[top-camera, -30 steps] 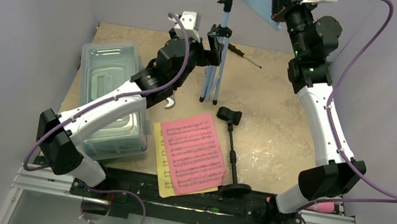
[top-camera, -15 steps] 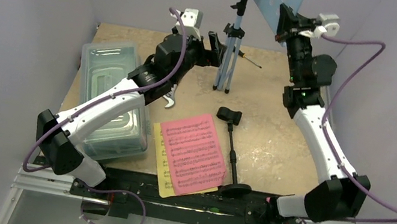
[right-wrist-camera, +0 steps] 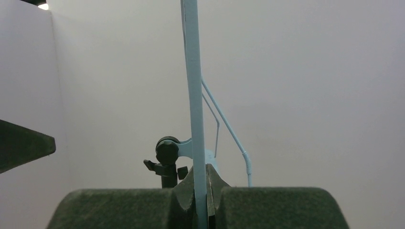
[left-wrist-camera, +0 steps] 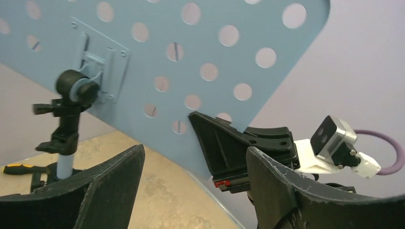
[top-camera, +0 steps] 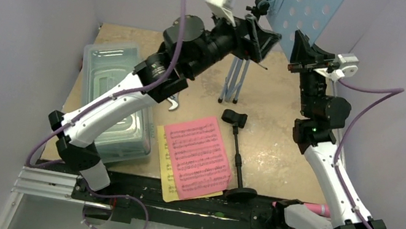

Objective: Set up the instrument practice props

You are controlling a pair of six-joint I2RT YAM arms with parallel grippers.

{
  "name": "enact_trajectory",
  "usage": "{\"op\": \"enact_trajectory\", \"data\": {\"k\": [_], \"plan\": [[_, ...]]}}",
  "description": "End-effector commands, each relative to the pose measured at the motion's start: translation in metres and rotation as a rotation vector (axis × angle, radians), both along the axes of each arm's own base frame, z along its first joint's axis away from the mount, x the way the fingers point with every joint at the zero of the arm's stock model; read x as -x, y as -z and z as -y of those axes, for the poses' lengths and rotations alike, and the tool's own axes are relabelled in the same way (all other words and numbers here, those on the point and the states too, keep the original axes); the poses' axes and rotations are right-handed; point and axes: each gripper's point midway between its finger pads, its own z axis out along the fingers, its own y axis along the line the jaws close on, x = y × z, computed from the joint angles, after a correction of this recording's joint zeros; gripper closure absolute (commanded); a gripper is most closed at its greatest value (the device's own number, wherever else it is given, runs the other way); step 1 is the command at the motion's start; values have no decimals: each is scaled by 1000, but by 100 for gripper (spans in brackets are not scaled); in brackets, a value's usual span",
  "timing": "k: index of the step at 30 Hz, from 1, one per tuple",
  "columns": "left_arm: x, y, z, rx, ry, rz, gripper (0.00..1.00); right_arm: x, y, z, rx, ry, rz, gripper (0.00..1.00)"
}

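The light blue perforated music stand [top-camera: 308, 8] stands on its tripod [top-camera: 234, 85] at the back of the table. My right gripper [top-camera: 296, 48] is shut on the lower edge of the stand's desk [right-wrist-camera: 193, 71], seen edge-on between its pads [right-wrist-camera: 199, 183]. My left gripper [top-camera: 263, 37] is raised just behind the desk's back [left-wrist-camera: 157, 52], near the black tilt knob [left-wrist-camera: 71, 86], and is open [left-wrist-camera: 196, 150] with nothing held. The pink page [top-camera: 197, 154] lies over the yellow page [top-camera: 163, 167]. The black mic stand [top-camera: 237, 153] lies flat. The pink toy microphone [top-camera: 315, 207] lies beside the right arm's base.
A clear lidded box [top-camera: 110, 96] sits at the left under my left arm. A wrench head [top-camera: 175, 104] pokes out beside it. A yellow-and-black screwdriver [left-wrist-camera: 16, 168] lies behind the tripod. Grey walls close in on three sides.
The right gripper has swung the stand's desk to the right, and the tripod has shifted right with it. My left arm has risen from the tripod shaft to the desk's back, jaws narrowing slightly.
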Motion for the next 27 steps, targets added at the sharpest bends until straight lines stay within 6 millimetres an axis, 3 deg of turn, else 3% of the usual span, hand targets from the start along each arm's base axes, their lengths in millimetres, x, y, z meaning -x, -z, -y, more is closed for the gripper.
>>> {"op": "enact_trajectory", "data": {"k": [1,3,4,7,10,14,16,19,22,27], "plan": [[-10,20,18,-150,-96,12,23,90,-90,26,-150,-29,355,100],[-23,37,8,-207,-184,-2,23,90,-87,24,-135,-33,337,100],[-28,58,5,-252,-217,-17,23,89,-87,22,-117,-35,328,100],[-33,95,-7,-291,-275,-34,17,87,-85,19,-90,-31,306,100],[-42,141,-13,-337,-278,-79,12,86,-86,17,-67,-28,294,100],[-72,190,-28,-342,-229,-178,12,84,-88,13,-51,-47,287,100],[-78,205,-28,-363,-195,-171,15,83,-86,12,-47,-49,280,100],[-85,216,-23,-404,-175,-89,26,80,-83,10,-41,-50,270,100],[-91,236,-24,-448,-197,-21,28,80,-82,8,-35,-62,265,100],[-100,253,-8,-513,-150,74,31,81,-82,8,-34,-62,263,100]]}}
